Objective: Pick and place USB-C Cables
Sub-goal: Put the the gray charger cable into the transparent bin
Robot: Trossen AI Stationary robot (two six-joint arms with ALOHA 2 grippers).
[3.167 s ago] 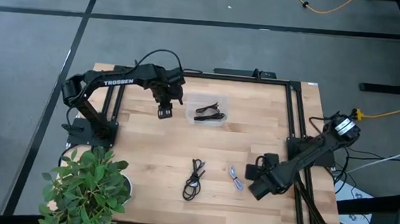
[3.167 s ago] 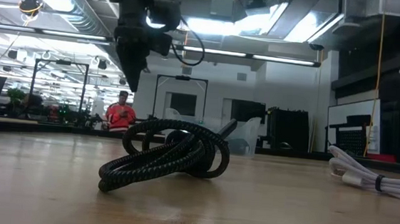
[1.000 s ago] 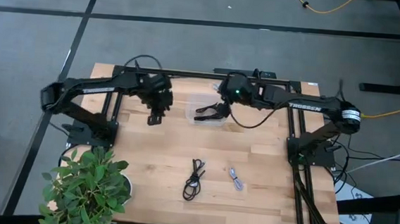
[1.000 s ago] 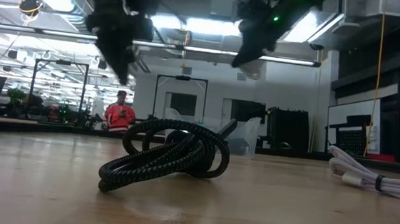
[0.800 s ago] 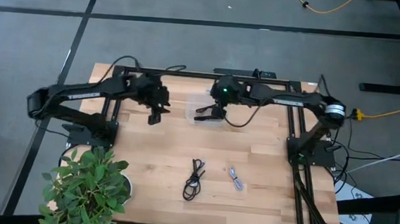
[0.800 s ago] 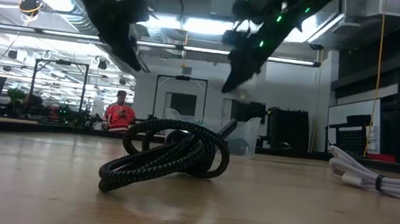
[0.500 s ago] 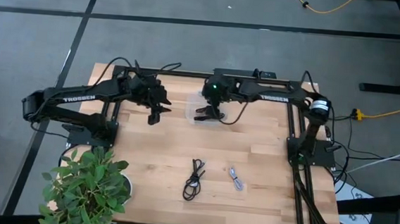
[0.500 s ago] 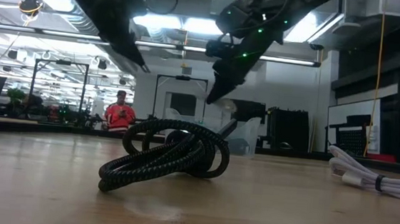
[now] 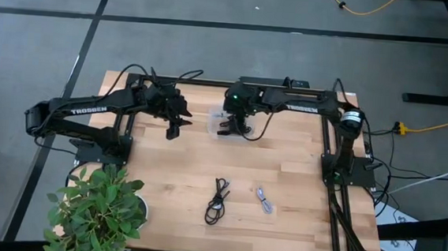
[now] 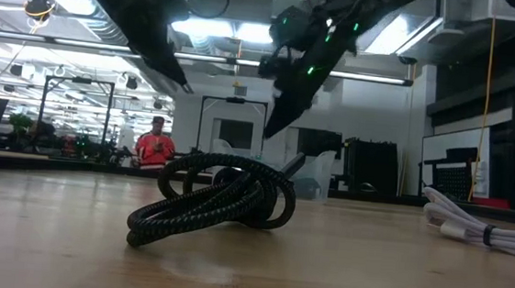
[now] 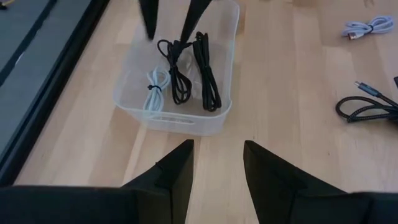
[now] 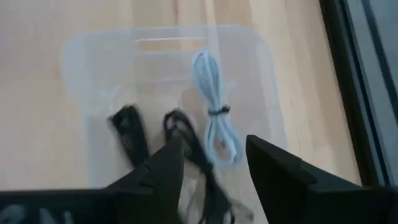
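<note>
A clear bin (image 9: 213, 117) stands at the table's far middle. It holds two black USB-C cables (image 11: 189, 68) and a white one (image 11: 153, 87), also shown in the right wrist view (image 12: 214, 121). A black coiled cable (image 9: 217, 202) and a white bundled cable (image 9: 264, 199) lie on the near middle of the table. My right gripper (image 9: 228, 129) hangs open over the bin, fingers pointing down above the black cables (image 12: 186, 140). My left gripper (image 9: 171, 131) is open and hovers left of the bin, facing it (image 11: 217, 162).
A potted plant (image 9: 96, 207) stands at the near left corner. Black frame rails (image 9: 330, 133) run along the table's left, right and far edges. Bare wood lies between the bin and the two loose cables. A person (image 10: 154, 145) stands far off in the room.
My right gripper has moved toward the table's left, from the near right of the table to above the bin, and risen somewhat. It has stayed open. The left arm has drawn back a little toward the left, with its gripper still beside the bin.
</note>
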